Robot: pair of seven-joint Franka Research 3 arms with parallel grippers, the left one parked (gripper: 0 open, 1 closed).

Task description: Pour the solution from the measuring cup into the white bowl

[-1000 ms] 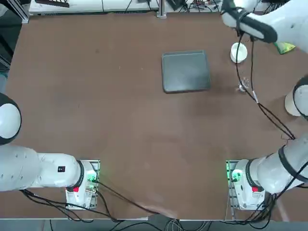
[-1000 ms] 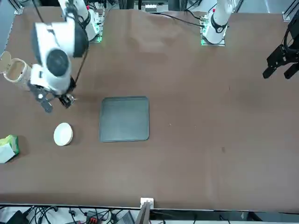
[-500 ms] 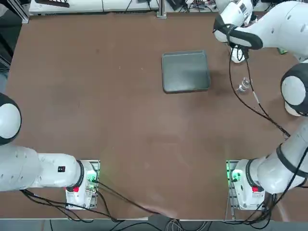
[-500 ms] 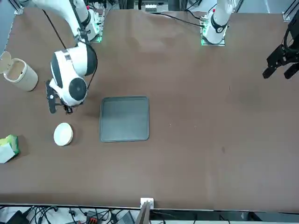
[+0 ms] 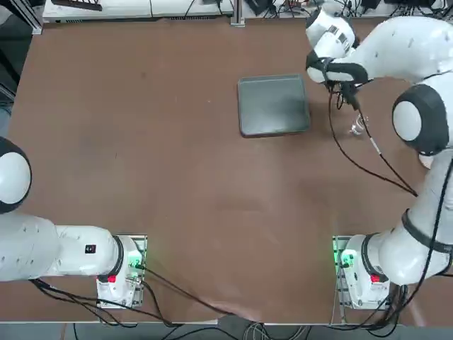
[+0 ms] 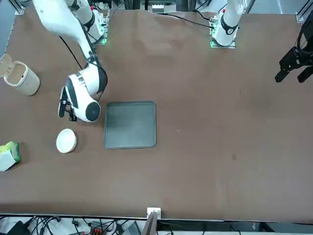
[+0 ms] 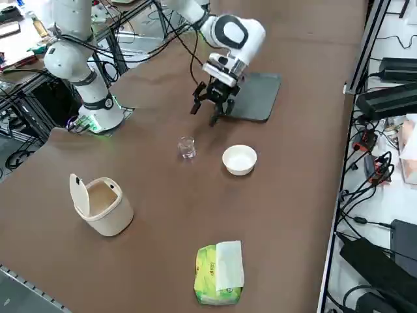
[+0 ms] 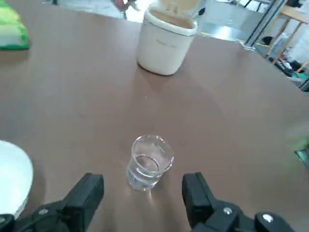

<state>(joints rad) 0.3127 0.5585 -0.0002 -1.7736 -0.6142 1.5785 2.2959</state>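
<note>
The measuring cup (image 8: 148,162) is a tiny clear glass with a little liquid in it, standing upright on the brown table (image 7: 163,195). It also shows in the right side view (image 7: 187,148) and the top view (image 5: 359,126). The white bowl (image 7: 239,160) sits just beside it, seen too in the front view (image 6: 66,140) and at the wrist view's edge (image 8: 12,176). My right gripper (image 7: 204,112) hangs open above the table between the grey tray and the cup. In the wrist view the gripper (image 8: 142,195) faces the cup, which stands a short way beyond the black fingers (image 8: 87,193), untouched.
A grey tray (image 7: 257,94) lies close behind the gripper. A cream vessel with a flip lid (image 7: 103,205) stands past the cup toward the table's right edge. A green-yellow packet (image 7: 218,272) lies at the far right corner. The arm's cable (image 5: 354,159) trails over the table.
The right arm has moved a little toward the tray and come lower, bringing the open gripper close to the measuring cup. Cup and bowl have not moved.
</note>
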